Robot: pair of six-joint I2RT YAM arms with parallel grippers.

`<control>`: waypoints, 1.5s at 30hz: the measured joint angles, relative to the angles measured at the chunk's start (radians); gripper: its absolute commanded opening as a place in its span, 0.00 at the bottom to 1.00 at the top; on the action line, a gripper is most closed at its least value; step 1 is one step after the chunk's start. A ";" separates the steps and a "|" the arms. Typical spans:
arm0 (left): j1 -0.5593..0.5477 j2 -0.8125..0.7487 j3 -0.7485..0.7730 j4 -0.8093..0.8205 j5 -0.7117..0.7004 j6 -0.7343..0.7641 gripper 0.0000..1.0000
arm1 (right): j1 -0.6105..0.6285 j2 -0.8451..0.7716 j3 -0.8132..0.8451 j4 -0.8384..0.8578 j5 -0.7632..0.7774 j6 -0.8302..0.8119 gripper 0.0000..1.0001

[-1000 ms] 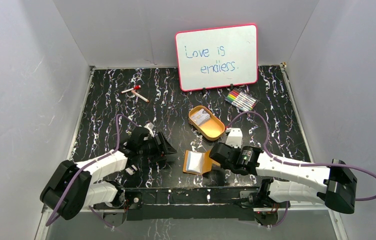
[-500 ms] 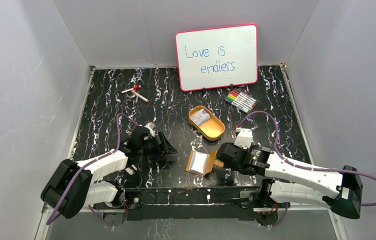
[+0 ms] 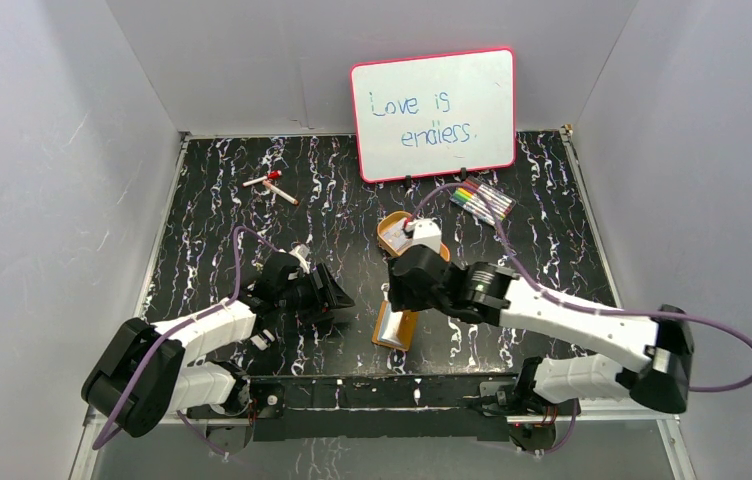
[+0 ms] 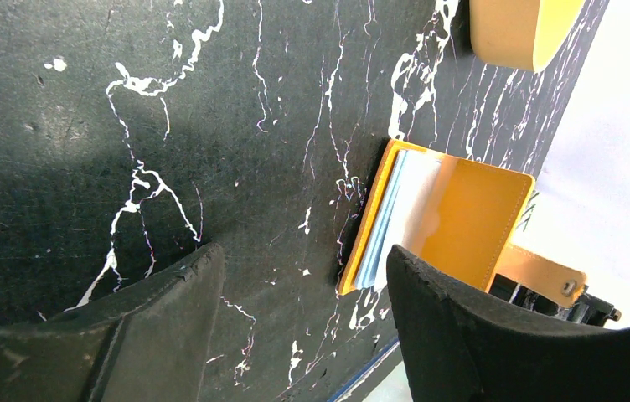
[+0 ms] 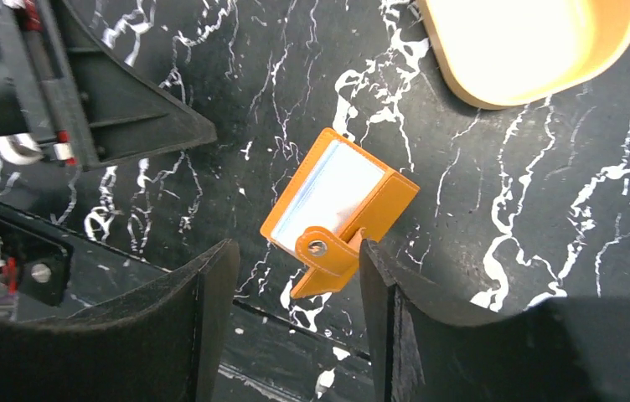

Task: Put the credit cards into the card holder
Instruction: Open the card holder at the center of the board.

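Both hands open and empty over the counter, the card holder lying between them.

A whiteboard stands at the back of the black marbled counter. The right hand hovers directly above the card holder with fingers spread and nothing in them. The left hand, also wide and empty, sits low to the left. The oval yellow tray lies just behind the card holder, which rests half-open near the front edge, pale pockets showing and snap strap sticking out.

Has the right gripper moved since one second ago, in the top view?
Yes. The right gripper went left and up the picture, toward the whiteboard, and now hides part of the orange tray.
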 measured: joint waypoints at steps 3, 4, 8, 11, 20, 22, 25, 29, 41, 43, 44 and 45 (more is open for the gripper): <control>0.000 0.000 0.000 0.001 0.000 0.000 0.69 | 0.000 0.093 -0.004 0.052 -0.019 -0.017 0.76; 0.000 0.000 0.000 0.001 0.000 0.000 0.69 | 0.000 0.109 -0.011 0.065 -0.024 -0.019 0.79; 0.000 0.000 0.000 0.000 0.000 0.000 0.69 | 0.000 0.121 -0.032 0.088 -0.039 -0.017 0.95; 0.000 0.000 0.000 0.000 -0.001 0.000 0.69 | 0.000 0.151 -0.032 0.095 -0.039 -0.016 0.98; 0.000 -0.015 -0.009 -0.001 -0.011 0.000 0.69 | 0.001 0.350 -0.014 0.067 -0.044 0.011 0.93; 0.000 -0.025 -0.016 0.000 -0.012 -0.001 0.69 | 0.003 0.373 -0.014 0.060 -0.044 0.015 0.89; 0.000 -0.032 -0.023 0.002 -0.012 0.000 0.69 | 0.005 0.394 -0.013 0.058 -0.045 0.017 0.82; 0.000 -0.035 -0.028 0.011 -0.012 -0.002 0.69 | 0.007 0.415 -0.012 0.048 -0.045 0.019 0.61; 0.000 -0.037 -0.029 0.012 -0.012 -0.002 0.67 | 0.008 0.285 -0.085 0.029 -0.016 0.042 0.00; 0.000 -0.046 -0.030 0.000 -0.023 -0.003 0.67 | 0.008 0.251 -0.097 0.044 -0.015 0.034 0.00; 0.000 -0.055 -0.030 -0.010 -0.031 -0.005 0.66 | 0.008 0.231 -0.111 0.069 -0.018 0.026 0.00; 0.000 -0.070 -0.032 -0.025 -0.046 -0.008 0.66 | 0.008 0.203 -0.133 0.107 -0.029 0.012 0.00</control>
